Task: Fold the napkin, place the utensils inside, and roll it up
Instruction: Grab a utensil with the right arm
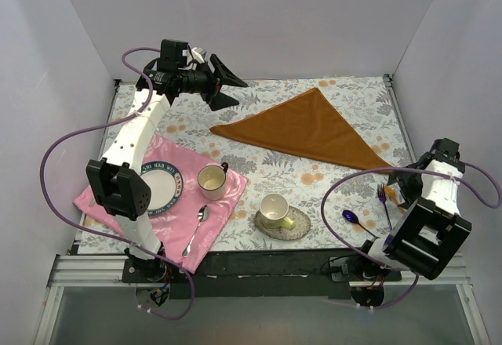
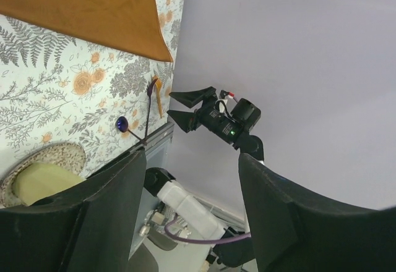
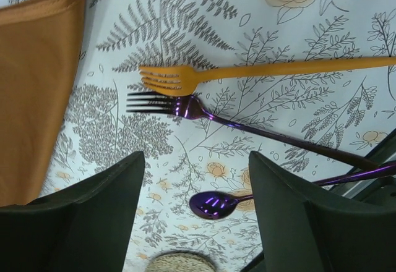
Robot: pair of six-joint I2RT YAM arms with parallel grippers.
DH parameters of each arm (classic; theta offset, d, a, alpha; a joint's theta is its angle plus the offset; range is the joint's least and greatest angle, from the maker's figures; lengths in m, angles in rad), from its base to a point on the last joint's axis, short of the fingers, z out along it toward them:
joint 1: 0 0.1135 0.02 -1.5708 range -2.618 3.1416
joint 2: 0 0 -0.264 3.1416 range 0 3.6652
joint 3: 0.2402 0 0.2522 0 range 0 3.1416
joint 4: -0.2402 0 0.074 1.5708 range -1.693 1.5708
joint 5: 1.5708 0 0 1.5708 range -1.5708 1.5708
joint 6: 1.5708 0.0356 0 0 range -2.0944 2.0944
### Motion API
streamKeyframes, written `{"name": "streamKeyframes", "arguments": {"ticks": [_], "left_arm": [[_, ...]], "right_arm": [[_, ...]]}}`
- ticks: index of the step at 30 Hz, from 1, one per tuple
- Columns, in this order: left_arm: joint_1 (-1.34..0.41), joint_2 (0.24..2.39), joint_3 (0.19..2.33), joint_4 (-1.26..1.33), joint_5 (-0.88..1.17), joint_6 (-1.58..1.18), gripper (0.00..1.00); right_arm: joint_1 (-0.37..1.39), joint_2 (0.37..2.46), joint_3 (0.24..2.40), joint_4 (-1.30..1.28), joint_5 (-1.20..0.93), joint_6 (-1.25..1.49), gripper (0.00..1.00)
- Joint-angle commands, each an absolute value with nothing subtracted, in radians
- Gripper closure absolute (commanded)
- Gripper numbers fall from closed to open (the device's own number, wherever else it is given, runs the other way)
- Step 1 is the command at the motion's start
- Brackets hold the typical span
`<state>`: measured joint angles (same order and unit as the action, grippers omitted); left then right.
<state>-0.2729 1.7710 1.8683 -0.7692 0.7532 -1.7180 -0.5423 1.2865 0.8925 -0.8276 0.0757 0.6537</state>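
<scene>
- White walls (image 1: 259,16) close in a tabletop (image 1: 267,165) covered with a grey and orange floral print.
- Seen from the top camera, the napkin (image 1: 302,129) lies at about 1 o'clock from the middle of the tabletop. It is folded into a flat rust-orange triangle, with its long edge running from the far left down to the right side.
- The left tool (image 1: 235,90) hangs above the far left of the tabletop, near the napkin's 9 o'clock tip. Its fingers are spread and nothing is between them.
- The utensils (image 1: 384,197) lie at 4 o'clock, just past the napkin's right corner.
- In the right wrist view, an orange fork (image 3: 179,79) and a purple fork (image 3: 185,106) lie close together with their tines toward 9 o'clock. A purple spoon (image 3: 213,204) lies apart from them at 6 o'clock.
- The right tool (image 3: 193,161) hovers over these pieces. Its fingers are spread wide and touch none of them.
- A pink cloth (image 1: 157,212) at 8 o'clock carries a plate (image 1: 161,187), a cup (image 1: 212,180) and a silver spoon (image 1: 194,231).
- At 6 o'clock a second cup (image 1: 274,208) stands on a woven coaster (image 1: 292,226).
</scene>
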Motion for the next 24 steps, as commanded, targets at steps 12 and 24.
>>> {"name": "streamKeyframes", "arguments": {"ticks": [12, 24], "left_arm": [[-0.236, 1.839, 2.046, -0.917, 0.816, -1.638, 0.40], [-0.215, 1.867, 2.071, -0.939, 0.808, -1.629, 0.40]], "right_arm": [[-0.710, 1.394, 0.859, -0.696, 0.054, 0.926, 0.33], [-0.709, 1.430, 0.807, -0.650, 0.098, 1.020, 0.49]]}}
